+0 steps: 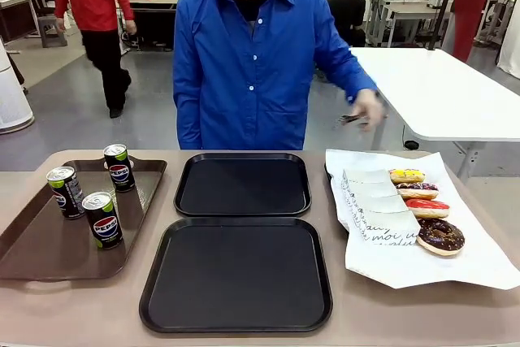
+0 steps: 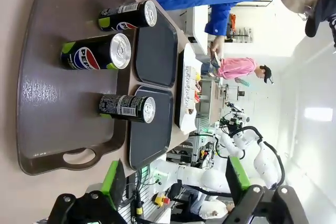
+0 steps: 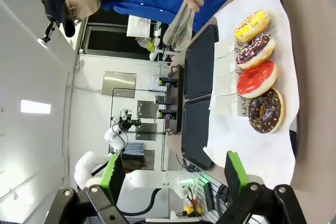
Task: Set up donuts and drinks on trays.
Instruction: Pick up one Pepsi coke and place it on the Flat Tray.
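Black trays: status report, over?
Left gripper, right gripper open, empty. Four iced ring donuts on white paper, three black Pepsi cans on brown tray; none on black square plastic trays. Person's hand beyond donuts.

The person's hand [image 1: 370, 110] and the metal tool [image 1: 349, 119] it holds are motion-blurred.

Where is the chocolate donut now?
Front view, right side: the chocolate donut ends the row on the white paper, nearest the robot, next to the red-iced donut.
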